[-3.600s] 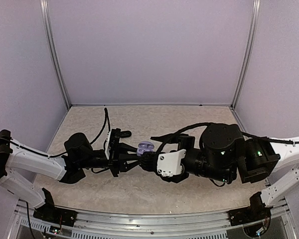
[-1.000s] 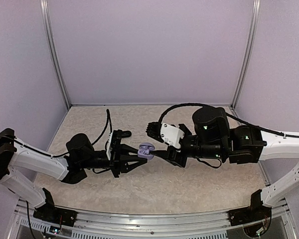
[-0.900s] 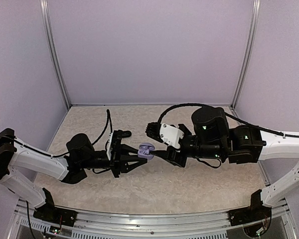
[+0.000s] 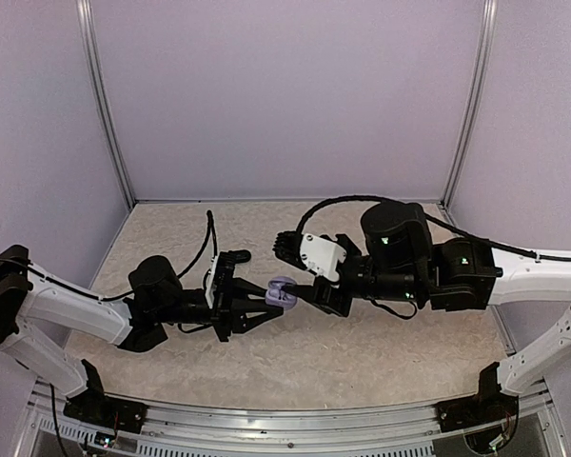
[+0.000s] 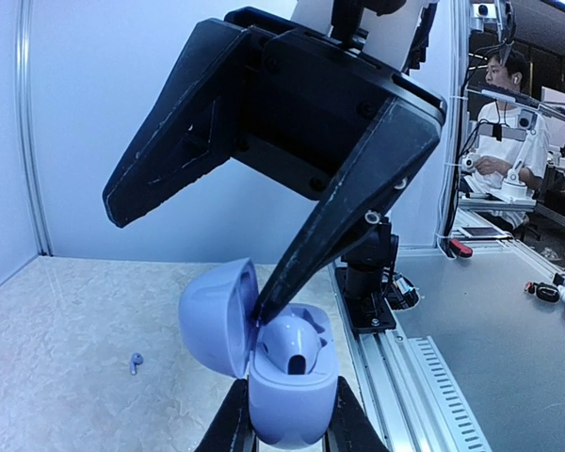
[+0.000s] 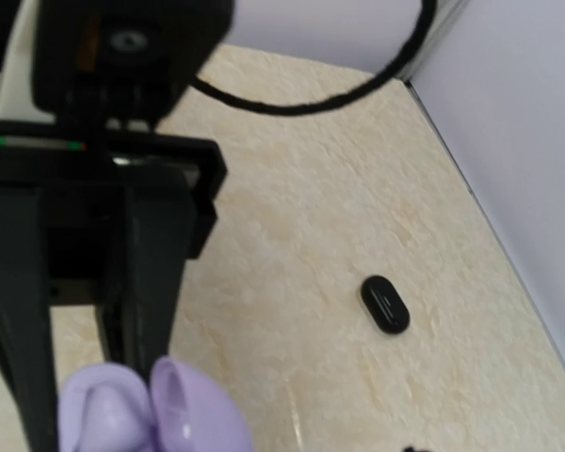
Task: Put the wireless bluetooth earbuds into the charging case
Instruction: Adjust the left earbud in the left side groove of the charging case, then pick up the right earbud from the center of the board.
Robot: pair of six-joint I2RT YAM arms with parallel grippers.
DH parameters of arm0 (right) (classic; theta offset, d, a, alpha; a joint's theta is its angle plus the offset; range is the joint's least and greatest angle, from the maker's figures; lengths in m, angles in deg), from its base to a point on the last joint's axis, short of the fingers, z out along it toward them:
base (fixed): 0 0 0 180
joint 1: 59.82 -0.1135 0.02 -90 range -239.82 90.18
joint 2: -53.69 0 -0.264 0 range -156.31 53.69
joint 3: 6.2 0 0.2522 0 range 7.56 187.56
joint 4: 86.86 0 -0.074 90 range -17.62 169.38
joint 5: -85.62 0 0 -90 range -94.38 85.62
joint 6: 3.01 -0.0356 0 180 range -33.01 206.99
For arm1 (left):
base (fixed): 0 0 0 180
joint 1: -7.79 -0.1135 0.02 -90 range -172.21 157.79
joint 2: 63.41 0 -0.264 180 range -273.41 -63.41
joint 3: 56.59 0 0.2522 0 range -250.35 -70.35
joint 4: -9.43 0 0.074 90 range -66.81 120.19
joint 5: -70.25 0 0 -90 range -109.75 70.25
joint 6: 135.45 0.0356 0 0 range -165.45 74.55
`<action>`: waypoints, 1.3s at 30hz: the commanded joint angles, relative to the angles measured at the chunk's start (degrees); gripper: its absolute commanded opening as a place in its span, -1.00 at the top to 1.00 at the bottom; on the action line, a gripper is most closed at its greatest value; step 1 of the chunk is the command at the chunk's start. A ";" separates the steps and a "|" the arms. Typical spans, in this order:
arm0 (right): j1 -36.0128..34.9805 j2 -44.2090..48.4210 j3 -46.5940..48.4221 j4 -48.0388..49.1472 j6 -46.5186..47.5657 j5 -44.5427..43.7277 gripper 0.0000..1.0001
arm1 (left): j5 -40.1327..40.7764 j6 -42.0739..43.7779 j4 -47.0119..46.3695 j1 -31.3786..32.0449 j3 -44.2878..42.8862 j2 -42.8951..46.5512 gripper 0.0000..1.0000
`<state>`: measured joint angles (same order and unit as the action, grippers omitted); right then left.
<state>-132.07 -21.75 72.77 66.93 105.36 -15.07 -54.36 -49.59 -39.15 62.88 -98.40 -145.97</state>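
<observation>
The right arm has edged toward the left one over the last second. The left tool [image 5: 287, 435] has held the charging case [image 5: 292, 391] almost still. The right tool [image 4: 303, 292] has come in to meet it, its wrist a touch farther from the bases than before.

Counted up, there are two arms, two tools and one charging case. There are two lavender buds, a seated earbud [image 5: 294, 347] and a loose earbud [image 5: 135, 362], and one small black oval piece [image 6: 384, 304].

The charging case is a pale lavender, glossy, egg-rounded shell. It is held up off the tabletop [image 4: 362, 367] near its middle, between the two arms. It stands upright and open, its lid [image 5: 217, 315] hinged back to one side and cupped like a shallow bowl. The left tool is clamped on the lower half of the case, one finger on each flank.

The seated earbud, the same lavender, sits down in the base with a dark slot showing on its rounded top. The loose earbud lies on the tabletop, tiny and well apart from the case.

The right tool stands partly spread with nothing between its fingers. The tip of one finger [image 5: 339, 217] reaches down into the mouth of the case, at the gap between lid and base, just beside the seated earbud. The other finger splays out above the lid. The black oval piece lies flat on the tabletop by itself, near the side wall in the right wrist view
</observation>
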 commanded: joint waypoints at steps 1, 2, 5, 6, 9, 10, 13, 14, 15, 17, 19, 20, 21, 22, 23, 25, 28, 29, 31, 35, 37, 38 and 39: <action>0.18 0.32 1.26 1.37 0.27 2.50 -0.10 | -0.85 -0.27 -2.53 -0.25 -0.79 -0.30 1.00; 0.18 -0.17 1.39 1.64 0.48 2.71 -0.10 | -0.96 -0.22 -2.33 -0.25 -0.97 -0.39 1.00; 0.19 -1.45 2.18 1.64 1.19 4.05 -0.10 | -1.08 0.05 -1.67 -0.18 -1.23 -0.49 1.00; 0.18 -1.70 2.47 1.56 1.36 4.19 -0.10 | -1.01 0.14 -1.60 -0.20 -1.28 -0.36 1.00; 0.18 -1.70 2.68 1.40 1.43 3.75 -0.10 | -0.54 0.00 -1.70 -0.34 -0.82 0.00 1.00; 0.18 -1.47 2.72 1.26 1.47 3.33 -0.10 | -0.35 -0.24 -1.91 -0.40 -0.73 0.03 1.00; 0.22 -0.18 2.56 1.45 1.29 2.44 -0.11 | -0.35 -1.63 -3.48 -1.04 -0.10 -0.20 1.00; 0.38 0.38 2.49 1.58 0.98 2.89 -0.11 | -0.51 -2.24 -4.41 -1.30 0.18 -0.47 1.00; 1.01 0.97 2.40 1.63 0.47 3.54 -0.11 | -0.63 -2.91 -5.28 -1.71 0.43 -0.64 1.00; 2.81 2.60 1.92 1.66 -1.26 5.69 -0.11 | -0.95 -3.55 -6.00 -2.33 0.60 -1.05 1.00; 5.30 4.53 0.75 1.91 -3.34 8.26 -0.12 | -0.75 -3.64 -5.95 -2.73 0.77 -1.19 1.00; 6.65 5.59 0.17 2.12 -4.54 9.42 -0.12 | -0.77 -3.65 -6.13 -2.93 0.92 -1.26 1.00; 7.93 6.53 -0.42 2.24 -5.86 10.44 -0.12 | -0.84 -3.86 -6.39 -3.15 1.16 -1.28 1.00; 9.96 7.47 -1.00 2.25 -7.14 12.28 -0.12 | -0.75 -4.08 -6.85 -3.35 1.48 -1.28 1.00; 11.68 8.29 -1.65 2.33 -8.52 13.91 -0.12 | -0.69 -4.30 -7.21 -3.59 1.70 -1.35 1.00; 15.72 9.53 -3.04 2.23 -11.80 16.30 -0.12 | -0.64 -4.87 -8.06 -4.03 2.16 -1.39 1.00; 24.58 8.30 -5.11 -0.68 -20.02 19.27 -0.11 | -0.50 -5.25 -8.85 -4.41 2.54 -1.51 1.00; 27.46 7.38 -6.05 -2.07 -24.00 20.19 -0.08 | -0.43 -5.27 -9.07 -4.38 2.64 -1.54 1.00; 33.66 5.12 -8.28 -4.40 -28.47 23.14 -0.03 | -0.44 -5.34 -9.37 -4.46 2.75 -1.68 1.00; 42.82 3.26 -14.95 -2.11 -33.18 28.82 0.02 | -0.56 -5.37 -9.98 -4.55 2.99 -2.03 1.00; 45.66 2.31 -17.37 -1.02 -34.60 29.43 0.06 | -0.56 -5.32 -10.07 -4.63 3.22 -2.01 1.00; 46.44 1.84 -18.33 -0.47 -34.97 29.00 0.08 | -0.55 -5.31 -9.97 -4.65 3.26 -1.94 1.00; 46.79 1.08 -19.43 -0.06 -35.21 27.71 0.08 | -0.47 -5.27 -10.03 -4.72 3.43 -1.82 1.00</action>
<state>-87.63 -19.58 56.35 65.67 75.76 10.00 -54.68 -54.47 -46.76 58.64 -95.91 -147.55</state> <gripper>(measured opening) 0.467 0.210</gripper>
